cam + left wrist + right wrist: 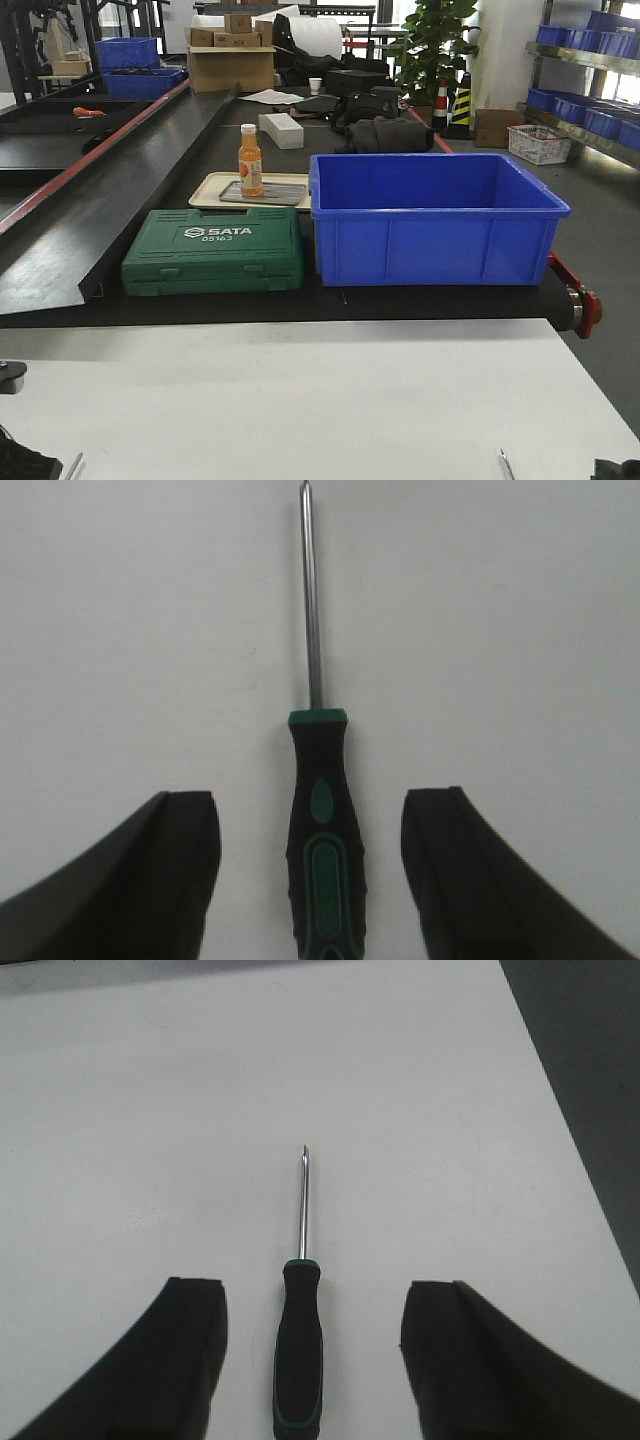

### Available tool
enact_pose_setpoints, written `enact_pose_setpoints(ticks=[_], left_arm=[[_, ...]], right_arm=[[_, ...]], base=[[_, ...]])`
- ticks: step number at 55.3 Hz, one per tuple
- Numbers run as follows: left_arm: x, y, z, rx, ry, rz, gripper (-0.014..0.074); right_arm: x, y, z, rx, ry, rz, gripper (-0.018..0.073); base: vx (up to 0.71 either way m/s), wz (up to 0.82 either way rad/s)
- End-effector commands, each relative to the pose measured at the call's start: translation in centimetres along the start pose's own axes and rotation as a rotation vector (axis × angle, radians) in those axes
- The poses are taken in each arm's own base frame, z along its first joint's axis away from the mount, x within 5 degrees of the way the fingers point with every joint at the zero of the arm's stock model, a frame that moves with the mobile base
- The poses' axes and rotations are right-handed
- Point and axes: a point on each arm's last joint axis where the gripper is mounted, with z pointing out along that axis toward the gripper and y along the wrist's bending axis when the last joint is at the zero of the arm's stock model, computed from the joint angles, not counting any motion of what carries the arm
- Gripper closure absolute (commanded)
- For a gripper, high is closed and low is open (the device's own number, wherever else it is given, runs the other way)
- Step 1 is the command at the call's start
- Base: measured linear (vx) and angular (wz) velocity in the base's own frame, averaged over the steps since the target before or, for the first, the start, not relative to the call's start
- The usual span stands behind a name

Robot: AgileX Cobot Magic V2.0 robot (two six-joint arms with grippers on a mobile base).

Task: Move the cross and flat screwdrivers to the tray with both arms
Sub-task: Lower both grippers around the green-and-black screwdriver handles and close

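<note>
Two screwdrivers lie on the white table, each with a green-and-black handle and a thin steel shaft pointing away from me. My left gripper point(312, 810) is open and straddles the handle of one screwdriver point(322, 850) without touching it. My right gripper point(312, 1295) is also open, its fingers on either side of the other screwdriver point(299, 1350) with gaps on both sides. The tip shapes are too small to tell apart. In the front view only the shaft ends show, at bottom left point(72, 465) and bottom right point(507, 465). The grey tray point(285, 195) lies far back on a beige tray.
Beyond the white table runs a black belt carrying a green SATA case point(213, 250) and a deep blue bin point(430, 215). An orange bottle point(250, 160) stands on the grey tray. In the right wrist view, the table's right edge point(570, 1140) borders dark floor.
</note>
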Motion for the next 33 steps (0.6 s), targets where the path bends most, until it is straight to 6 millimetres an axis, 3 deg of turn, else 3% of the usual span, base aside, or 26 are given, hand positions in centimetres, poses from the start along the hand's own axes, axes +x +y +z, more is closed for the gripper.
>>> enact_pose_setpoints(ticks=[1,15,33], left_arm=[[-1.9,0.1,0.5,0.008,-0.005,0.007,0.0073],[-2.1,0.5,5.3,0.013,0.075,0.019,0.0073],[-1.7,0.6,7.3,0.015,0.11,0.035,0.0073]], right_arm=[[-1.9,0.2,-0.6,-0.009,-0.122,-0.014,0.0085],[-1.8,0.1,-0.6,-0.008,-0.113,-0.015,0.0085],[-1.0,0.0,0.3,0.012,0.064,-0.047,0.0085]], base=[[0.0,0.0],[0.0,0.0],[0.0,0.0]])
